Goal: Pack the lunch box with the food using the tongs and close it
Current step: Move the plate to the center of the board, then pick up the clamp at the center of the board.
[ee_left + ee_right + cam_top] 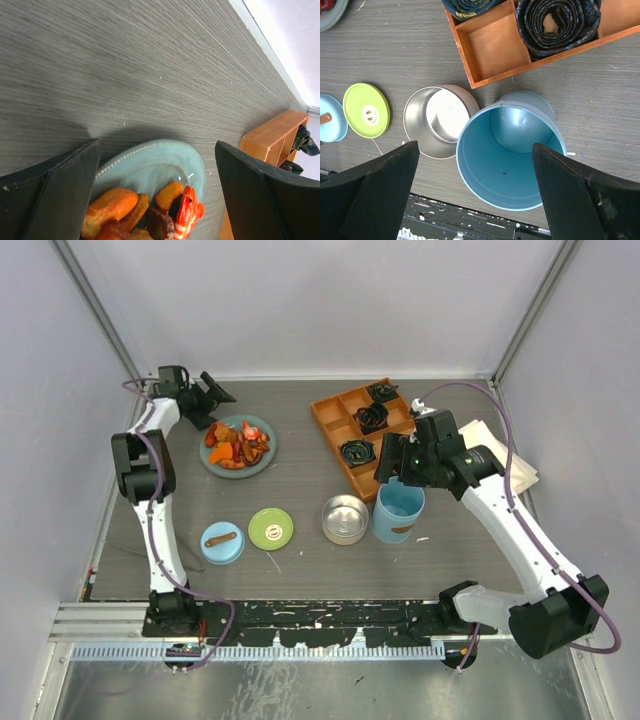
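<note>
The food (pixel 237 444) is a pile of orange, red and brown chunks on a teal plate (pixel 262 462) at the back left. My left gripper (pixel 207 400) hovers open just behind the plate; in its wrist view the food (pixel 145 212) lies below the gap of the left gripper (pixel 156 146). The lunch box stands open in the middle: a steel tin (pixel 344 518), a light-blue cylinder (pixel 399 512), a green lid (pixel 271 529) and a blue lid (pixel 222 542). My right gripper (pixel 398 472) hangs open above the cylinder (pixel 510 160), both empty. The tongs are out of view.
An orange compartment tray (pixel 340 430) holding black coils stands behind the cylinder, close to the right arm. White sheets (pixel 505 455) lie at the right wall. The tin (pixel 437 120) touches the cylinder's side. Grey walls enclose the table on three sides.
</note>
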Robot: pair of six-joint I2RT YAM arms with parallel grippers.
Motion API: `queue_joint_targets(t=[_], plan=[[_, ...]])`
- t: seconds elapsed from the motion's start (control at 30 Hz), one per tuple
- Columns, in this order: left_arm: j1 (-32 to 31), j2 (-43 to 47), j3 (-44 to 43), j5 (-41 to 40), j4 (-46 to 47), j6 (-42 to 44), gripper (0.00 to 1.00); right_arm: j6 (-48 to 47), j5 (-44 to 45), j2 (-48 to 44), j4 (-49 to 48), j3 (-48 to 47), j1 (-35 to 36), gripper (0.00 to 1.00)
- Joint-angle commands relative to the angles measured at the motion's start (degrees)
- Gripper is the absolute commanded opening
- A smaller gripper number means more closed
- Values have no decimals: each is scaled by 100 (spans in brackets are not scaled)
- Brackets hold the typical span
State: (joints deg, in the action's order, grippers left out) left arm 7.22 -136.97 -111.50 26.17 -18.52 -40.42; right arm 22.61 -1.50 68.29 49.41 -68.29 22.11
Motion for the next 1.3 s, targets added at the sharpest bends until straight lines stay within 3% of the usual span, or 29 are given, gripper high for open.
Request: queue_joint_targets(t=[0.0,0.2,0.33,0.5,0.63,0.9,1.27], plan=[[16,912,-433,-397,-579,216,98,-98,97,-319,1,-69,7,100],[20,1890,-840,-1858,-2141,189,98,-202,72,-604,68,-97,11,100],[16,2479,-923,-2649,-4241,51,98,-310,47,-796,103,-56,4,100],[19,4019,1177,-3539,-5104,-314,98,-444,-148,-950,112,-32,8,100],[60,5286,2908,-4107,-5075,-811,98,-644,-367,-996,235,-86,12,100],[256,6849,4701,-4035,-5661,-2032,98,-872,-507,-1206,453,-142,6,100],[1094,6559,5645,-3024,-5669,-1596,98,-852,-492,-1370,358,7,7,100]])
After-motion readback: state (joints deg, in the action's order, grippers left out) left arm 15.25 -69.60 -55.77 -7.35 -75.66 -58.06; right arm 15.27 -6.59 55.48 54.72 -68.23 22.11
